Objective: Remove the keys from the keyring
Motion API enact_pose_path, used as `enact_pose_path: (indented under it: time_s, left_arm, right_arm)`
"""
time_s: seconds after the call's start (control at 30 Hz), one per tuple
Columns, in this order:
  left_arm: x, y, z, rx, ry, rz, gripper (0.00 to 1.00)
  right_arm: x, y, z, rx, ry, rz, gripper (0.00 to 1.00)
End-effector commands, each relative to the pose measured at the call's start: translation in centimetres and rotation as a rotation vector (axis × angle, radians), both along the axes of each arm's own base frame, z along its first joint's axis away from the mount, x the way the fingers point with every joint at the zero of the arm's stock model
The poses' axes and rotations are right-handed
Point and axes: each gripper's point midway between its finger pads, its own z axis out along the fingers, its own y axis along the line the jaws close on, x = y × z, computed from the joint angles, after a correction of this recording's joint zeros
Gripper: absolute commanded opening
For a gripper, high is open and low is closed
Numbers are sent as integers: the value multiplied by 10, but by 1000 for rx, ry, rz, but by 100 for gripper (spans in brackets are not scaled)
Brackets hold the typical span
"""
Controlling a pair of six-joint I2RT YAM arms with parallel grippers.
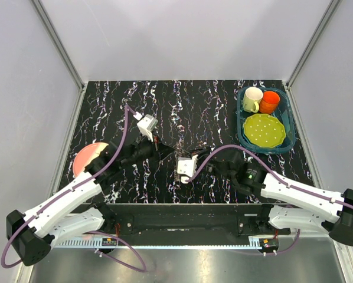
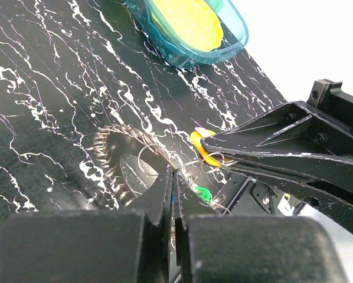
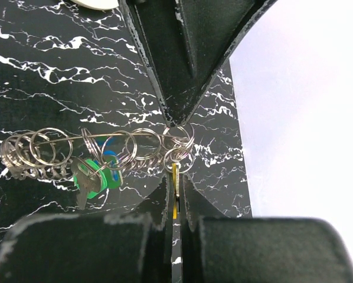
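Observation:
The keyring (image 2: 118, 154), a silver ring with a toothed edge, hangs well above the marbled table between both grippers. My left gripper (image 2: 173, 172) is shut on its wire; in the right wrist view it (image 3: 175, 122) comes down from above onto the ring (image 3: 58, 140). My right gripper (image 3: 175, 171) is shut on a yellow key (image 3: 175, 187), seen edge-on and linked to small rings. That yellow key (image 2: 199, 145) shows beside the right gripper's fingers (image 2: 265, 150). A green key (image 3: 94, 178) and a blue key (image 3: 110, 159) dangle from the ring. From above, the two grippers (image 1: 163, 147) (image 1: 182, 155) meet mid-table.
A blue tray (image 1: 289, 121) at the back right holds a green dotted plate (image 1: 262, 130), a cream mug (image 1: 252, 99) and an orange cup (image 1: 270, 102). A pink disc (image 1: 87, 157) lies at the left edge, partly under my left arm.

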Motion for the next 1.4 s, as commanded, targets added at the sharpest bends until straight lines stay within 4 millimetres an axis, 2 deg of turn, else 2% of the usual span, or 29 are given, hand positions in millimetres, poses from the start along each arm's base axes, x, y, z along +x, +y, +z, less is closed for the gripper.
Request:
enact_pose_path:
  time_s: [0.0, 0.23, 0.27, 0.4, 0.5, 0.73, 0.77, 0.8, 1.13, 1.3, 1.37]
  left_arm:
    - [8, -5, 37, -105, -77, -1, 0]
    - [3, 1, 40, -143, -90, 17, 0]
    - [3, 2, 45, -160, -109, 19, 0]
    - [1, 8, 43, -184, -127, 40, 0]
    - [-4, 9, 53, -243, -160, 30, 0]
    - [-10, 9, 53, -256, -175, 6, 0]
    - [-13, 9, 55, -257, -179, -6, 0]
    - [-14, 9, 55, -258, -181, -11, 1]
    - [-27, 12, 63, -271, -222, -57, 12]
    - [-30, 12, 66, -218, -293, -98, 26]
    - [-35, 8, 59, -160, -304, -161, 33]
  right_arm:
    - [6, 1, 33, 82, -78, -33, 0]
    - [16, -1, 40, 90, -90, -82, 0]
    - [16, -1, 43, 104, -86, -89, 0]
    - [16, -5, 57, 155, -79, -84, 0]
    - [15, -4, 67, 168, -87, -71, 0]
    - [21, -5, 93, 175, -133, -68, 0]
    - [22, -5, 94, 169, -139, -66, 0]
    - [21, -7, 88, 140, -128, -65, 0]
    - [17, -14, 85, 89, -126, -50, 0]
    - [6, -12, 84, 76, -79, 2, 0]
    - [1, -10, 80, 73, -51, 28, 0]
